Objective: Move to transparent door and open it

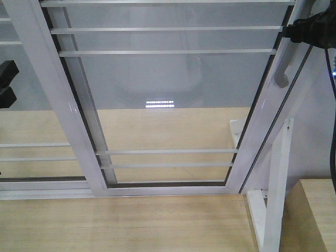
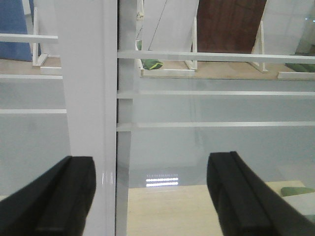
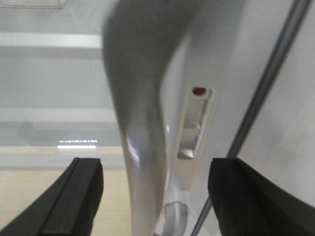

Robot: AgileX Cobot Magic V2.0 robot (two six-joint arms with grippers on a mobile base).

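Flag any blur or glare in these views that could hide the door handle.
Right wrist view: the handle sits so near the lens that it is smeared and out of focus; the latch slot beside it reads clearer. Front view: sharp, with a small striped light reflection on the door. Left wrist view: that reflection again; the frame looks slightly soft.

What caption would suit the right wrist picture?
Open right gripper lined up on the curved grey handle of the glass door.

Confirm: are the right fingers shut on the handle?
No, the fingers stand wide apart, the handle between them with gaps on both sides.
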